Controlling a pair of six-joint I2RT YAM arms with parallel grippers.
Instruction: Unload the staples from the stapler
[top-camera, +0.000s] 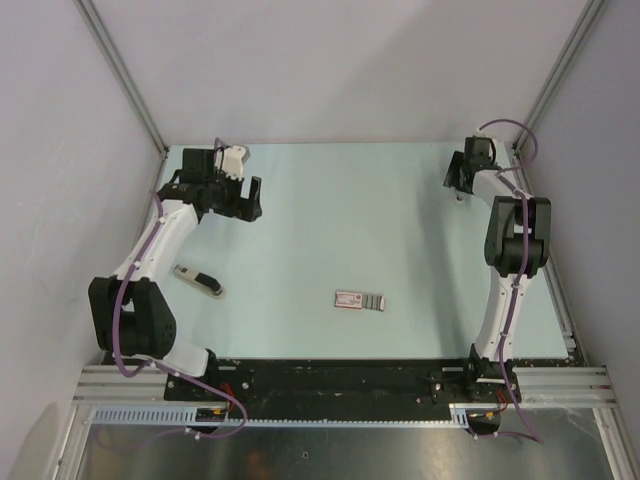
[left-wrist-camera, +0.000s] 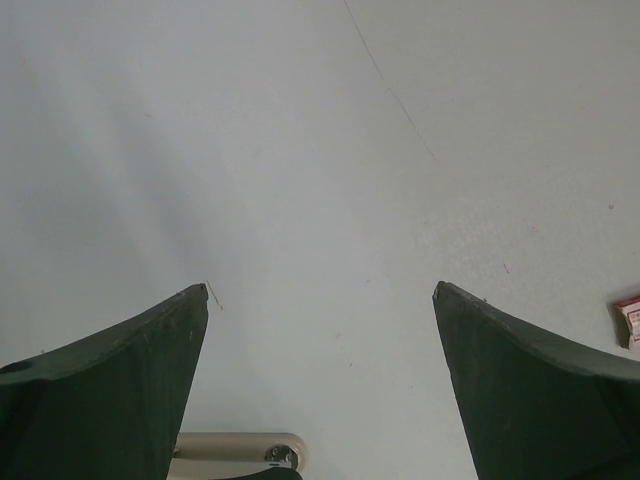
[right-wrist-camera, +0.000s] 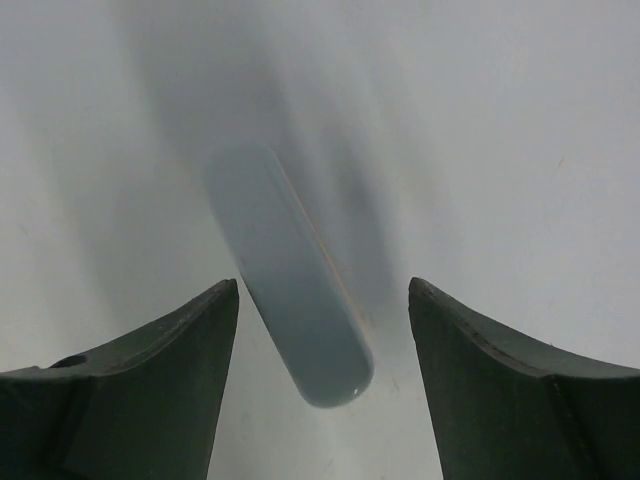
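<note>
The stapler (top-camera: 198, 281), slim and black with a pale metal end, lies on the table at the left, in front of my left gripper (top-camera: 250, 197). In the left wrist view, a pale end with a silver rivet (left-wrist-camera: 240, 450) shows at the bottom edge, apparently the stapler's. My left gripper (left-wrist-camera: 320, 295) stands wide open over bare table. My right gripper (top-camera: 460, 185) is at the back right corner. Its jaws (right-wrist-camera: 323, 282) are apart around a blurred grey rounded bar (right-wrist-camera: 290, 280) without touching it. The staples are near the middle of the table.
The flat box of staples with a red-and-white label (top-camera: 359, 300) lies near the middle of the table, also seen as the red box (left-wrist-camera: 630, 320) at the right edge of the left wrist view. Walls and metal posts close in the back and sides.
</note>
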